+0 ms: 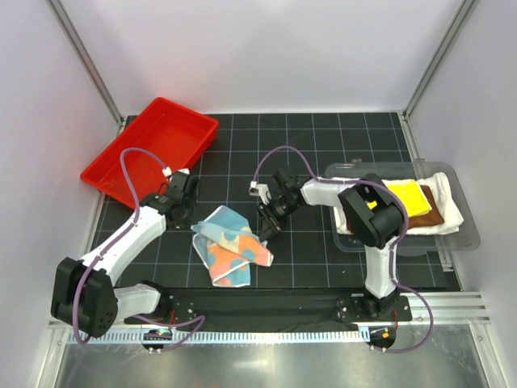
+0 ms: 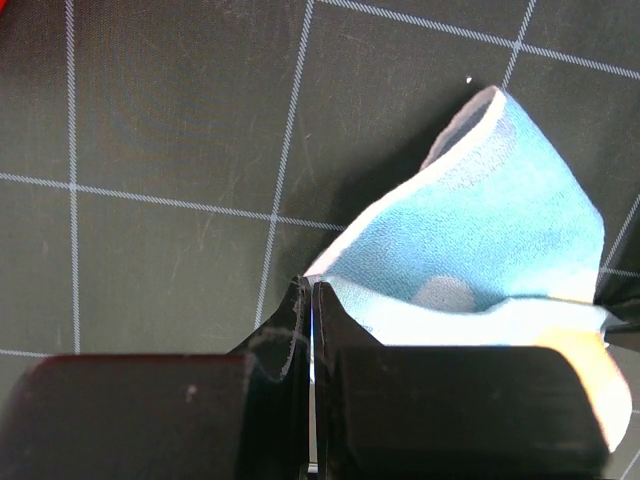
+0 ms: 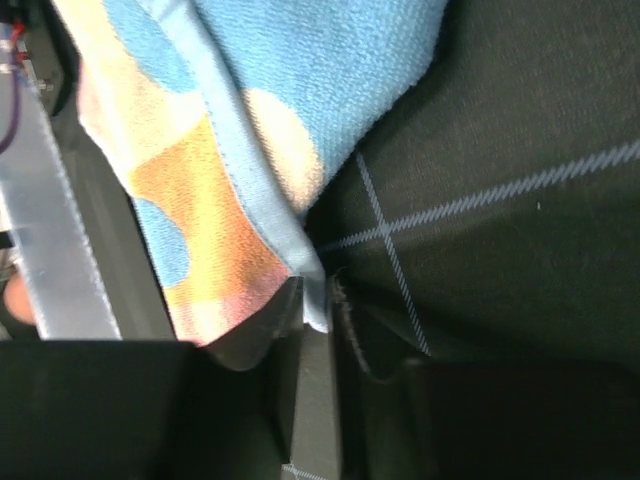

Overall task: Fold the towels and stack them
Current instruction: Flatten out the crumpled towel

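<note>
One black gridded surface [image 1: 323,153] carries everything, with two white arms bolted at its near edge. One red tray [image 1: 153,149] sits tilted at the far left corner, and one clear plastic bin [image 1: 468,234] lies at the right edge. Four towels are in view. Three are stacked in the bin: one white towel [image 1: 452,206] at the bottom, spread widest, one brown towel [image 1: 432,217] on it, and one yellow towel [image 1: 408,198] on top, its print too small to make out. The fourth, a light-blue towel [image 1: 230,246] with orange, pink and pale patches, lies loosely bunched on the surface between the two arms, near the front edge. The left end effector [image 1: 194,222] is at its left corner; the left wrist view shows the fingers together, pinching the pale hem, with blue cloth rising just beyond them. The right end effector [image 1: 265,232] is at the towel's right edge; the right wrist view shows its fingers closing on the blue hem, low against the surface.
</note>
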`<state>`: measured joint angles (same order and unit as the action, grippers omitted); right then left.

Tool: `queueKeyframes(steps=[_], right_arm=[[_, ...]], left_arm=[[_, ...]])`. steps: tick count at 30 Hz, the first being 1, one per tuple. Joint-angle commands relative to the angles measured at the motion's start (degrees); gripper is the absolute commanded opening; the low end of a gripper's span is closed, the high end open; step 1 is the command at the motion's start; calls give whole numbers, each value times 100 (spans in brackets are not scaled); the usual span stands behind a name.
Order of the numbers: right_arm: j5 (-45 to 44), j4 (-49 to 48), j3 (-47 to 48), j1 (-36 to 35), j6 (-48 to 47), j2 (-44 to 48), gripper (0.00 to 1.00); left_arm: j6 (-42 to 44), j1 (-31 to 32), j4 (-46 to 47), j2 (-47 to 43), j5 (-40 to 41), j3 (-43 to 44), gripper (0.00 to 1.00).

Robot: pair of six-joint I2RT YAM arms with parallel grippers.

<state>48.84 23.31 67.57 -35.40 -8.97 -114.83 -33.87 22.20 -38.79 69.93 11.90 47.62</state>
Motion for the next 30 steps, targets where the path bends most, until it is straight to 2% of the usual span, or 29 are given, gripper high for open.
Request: queueKeyframes(steps=[1,3,5,7,11,15,19,24,27,30], right_arm=[[-1428,-195,-446,-160,281,241,21],[-1465,-212,-525,-213,334,469,18],[-1508,-510,-787,-292,659,749,1],[-1841,-766,-868,-371,887,900,1],[-2509,-636,-921,-424,1240,1461,1],[-3484,-249,-1000,-450,1372,2410,1],[-4337,234,-1044,-564,1451,3648,1],[-5092,981,-439,-845,1583,4722,1],[-5716,1552,202,-1537,1653,5197,1],[-5902,1826,660,-1970,1723,5584,1]], left_arm=[[-23,-14,187,-146,-56,143,0],[-32,-14,205,-182,-161,134,0],[-67,-14,266,-216,-214,81,0],[-94,-14,292,-243,-276,11,0],[-146,-22,380,-374,-556,-33,0],[108,82,775,-812,-1434,-24,0],[301,180,1065,-1576,-1805,11,0],[583,224,1356,-2369,-2560,441,0],[453,320,1365,-2580,-2938,1090,0],[311,460,1365,-2818,-3219,1337,0]])
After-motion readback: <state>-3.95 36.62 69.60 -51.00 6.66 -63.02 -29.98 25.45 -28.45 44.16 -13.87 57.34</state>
